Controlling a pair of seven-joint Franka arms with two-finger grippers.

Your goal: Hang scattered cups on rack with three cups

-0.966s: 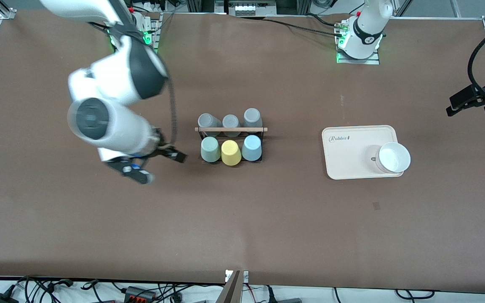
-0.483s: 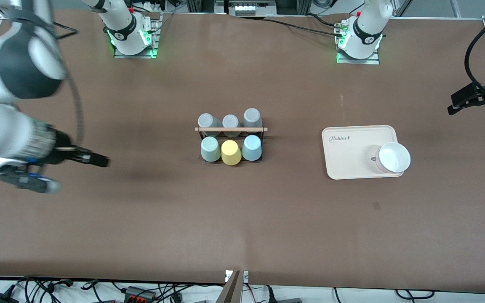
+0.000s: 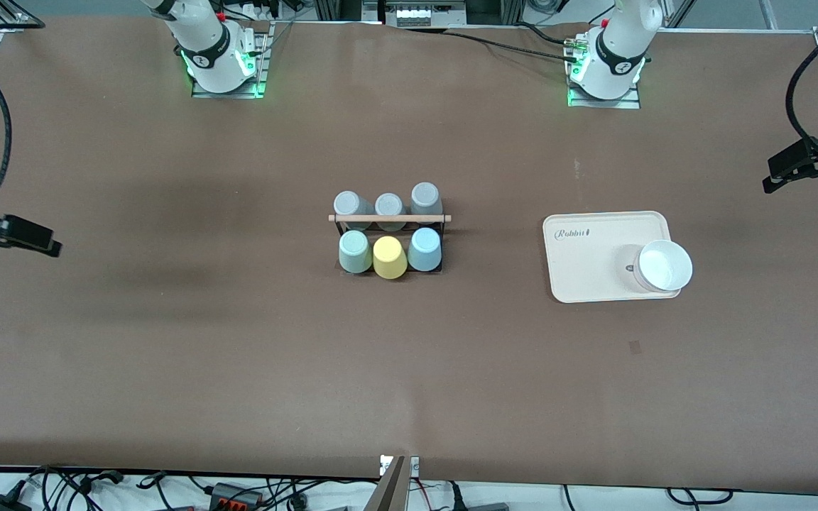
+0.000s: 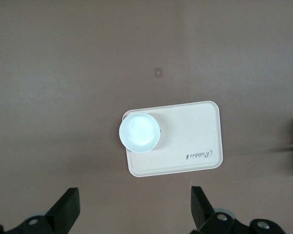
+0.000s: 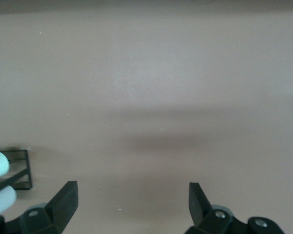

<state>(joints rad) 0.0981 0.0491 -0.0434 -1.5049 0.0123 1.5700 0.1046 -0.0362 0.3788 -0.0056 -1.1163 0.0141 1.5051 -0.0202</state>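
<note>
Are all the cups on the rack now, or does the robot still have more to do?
It looks finished. The mint-green cup and the light blue cup sit upside down on the rack, with a yellow cup between them. Nothing is in hand: the right gripper and left gripper are open and empty, out at the table's ends. No loose cup is left on the table.

Most of the brown table was left bare, so wide passage was offered on every side of the rack at its middle. The rack's pegs were all taken up by six upturned cups, leaving no free peg. Toward the left arm's end, the way was blocked only by a cream tray carrying a white bowl.
</note>
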